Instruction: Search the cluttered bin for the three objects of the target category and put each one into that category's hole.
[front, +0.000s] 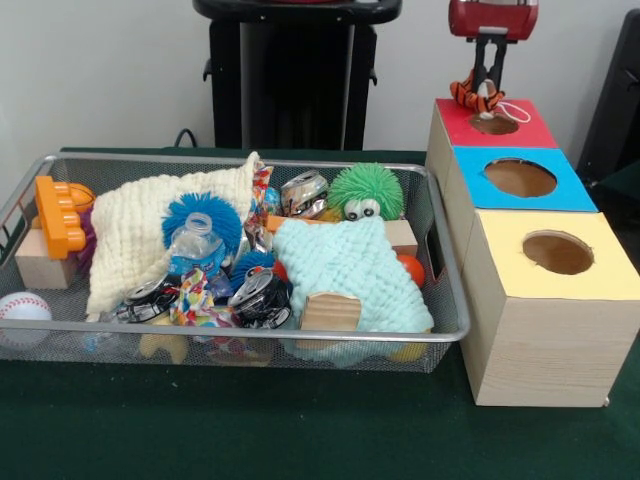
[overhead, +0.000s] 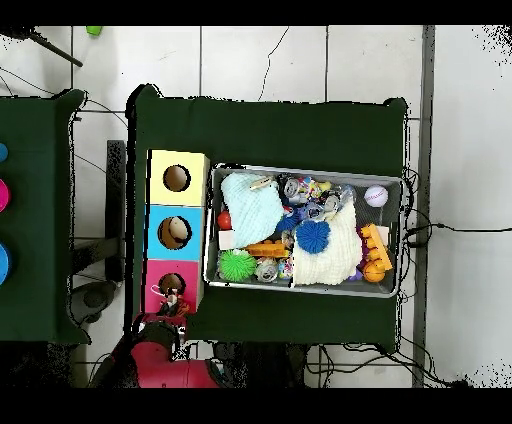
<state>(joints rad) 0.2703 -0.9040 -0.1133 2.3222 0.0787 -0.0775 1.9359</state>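
Three wooden boxes (front: 520, 240) stand in a row beside one wire bin (front: 452, 300) full of clutter. The gripper (front: 487, 92), fingers clamped on an orange striped toy (front: 476, 97), hangs over the red box's round hole (front: 494, 125).

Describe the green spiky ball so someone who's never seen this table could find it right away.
Start at the big silver wire basket on the dark green table. Look along its far side, toward the end nearest the three wooden boxes. The ball sits there beside a crushed can; it is the only bright green thing, covered in rubbery spikes, with two googly eyes.
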